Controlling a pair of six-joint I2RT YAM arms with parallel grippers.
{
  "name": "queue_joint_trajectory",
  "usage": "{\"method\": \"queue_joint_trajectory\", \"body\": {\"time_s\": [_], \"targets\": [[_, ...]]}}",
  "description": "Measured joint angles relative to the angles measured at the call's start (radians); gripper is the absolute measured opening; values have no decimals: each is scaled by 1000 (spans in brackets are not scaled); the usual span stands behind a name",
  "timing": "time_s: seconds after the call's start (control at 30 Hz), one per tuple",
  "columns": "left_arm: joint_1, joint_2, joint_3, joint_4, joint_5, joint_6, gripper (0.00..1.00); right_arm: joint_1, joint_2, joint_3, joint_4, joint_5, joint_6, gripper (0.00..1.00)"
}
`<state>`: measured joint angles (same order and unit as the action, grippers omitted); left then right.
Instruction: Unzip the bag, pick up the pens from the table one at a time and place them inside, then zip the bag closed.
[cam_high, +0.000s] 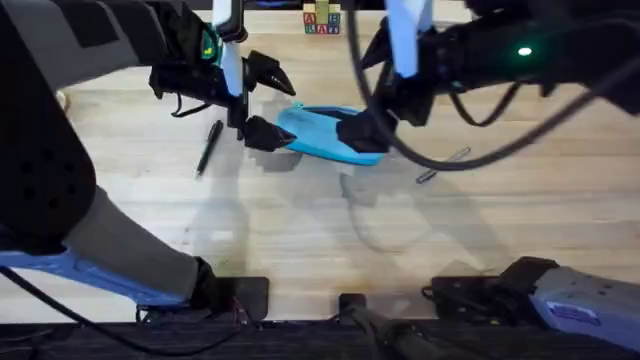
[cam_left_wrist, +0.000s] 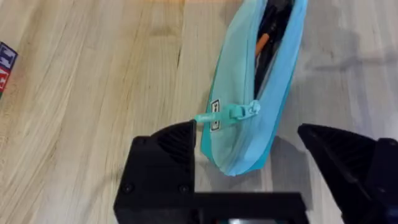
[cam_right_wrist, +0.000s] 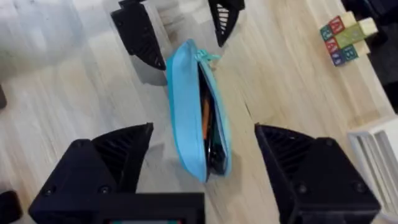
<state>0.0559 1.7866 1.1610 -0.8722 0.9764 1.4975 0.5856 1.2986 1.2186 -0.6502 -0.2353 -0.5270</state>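
Overhead, the left gripper (cam_high: 258, 100) hovers spread wide at the zipper-pull end of the bag (cam_high: 325, 135), grasping nothing, while the right gripper (cam_high: 372, 125) sits at the bag's opposite end, also parted and empty. From the left wrist view, the left gripper's (cam_left_wrist: 249, 155) fingers straddle the bag's (cam_left_wrist: 245, 106) rounded tip, one finger just beside the teal pull tab (cam_left_wrist: 214, 116), which sticks out sideways from the slider. From the right wrist view, the right gripper (cam_right_wrist: 202, 155) brackets the far end of the bag (cam_right_wrist: 186, 106) with both fingers apart from the fabric, and the left gripper's fingers (cam_right_wrist: 140, 34) show beyond the bag's other end. The bag lies on the table (cam_high: 300, 230) between the two grippers, a light blue soft pouch standing on its edge with its zipper gaping along most of its length; dark contents and something orange show inside the slit. Judging by that, unzipping is done and at least some pens appear to be in. One dark pen (cam_high: 208, 148) lies on the table near the bag, on the left gripper's side, and a slim silvery pen (cam_high: 443, 165) lies near the bag on the right gripper's side. Those two seem left to load, and then the zipper must be closed.
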Motion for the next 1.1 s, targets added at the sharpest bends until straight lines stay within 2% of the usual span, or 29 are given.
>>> {"method": "queue_joint_trajectory", "body": {"time_s": [0.13, 0.47, 0.53, 0.57, 0.6, 0.77, 0.87, 0.9, 1.03, 1.07, 1.1], "targets": [[0, 0, 0, 8, 0, 0, 992, -56, -92, 0, -69, 4, 0, 996], [19, -20, 0, -23, -4, -1, 993, -140, -200, 0, -164, 4, 0, 996], [36, -60, 0, -40, -11, 0, 993, -150, -213, 0, -182, 4, 0, 997], [62, -146, 0, -83, -31, 0, 993, -162, -223, 0, -223, 4, 0, 996], [69, -174, 2, -102, -39, 0, 993, -165, -222, 0, -237, 4, 0, 997], [86, -280, 6, -189, -85, -1, 993, -177, -222, 0, -272, 4, 0, 997], [87, -360, 6, -206, -125, -101, 993, -180, -221, 0, -271, 7, 0, 996], [87, -421, 6, -222, -158, -240, 994, -208, -216, 0, -272, 7, -1, 798], [87, -472, 6, -260, -202, -304, 994, -246, -200, 0, -276, 7, 0, 232], [87, -516, 6, -289, -235, -339, 994, -269, -189, 0, -291, 7, 4, 36], [87, -532, 6, -300, -247, -351, 993, -274, -186, 0, -295, 7, 4, 33]]}}
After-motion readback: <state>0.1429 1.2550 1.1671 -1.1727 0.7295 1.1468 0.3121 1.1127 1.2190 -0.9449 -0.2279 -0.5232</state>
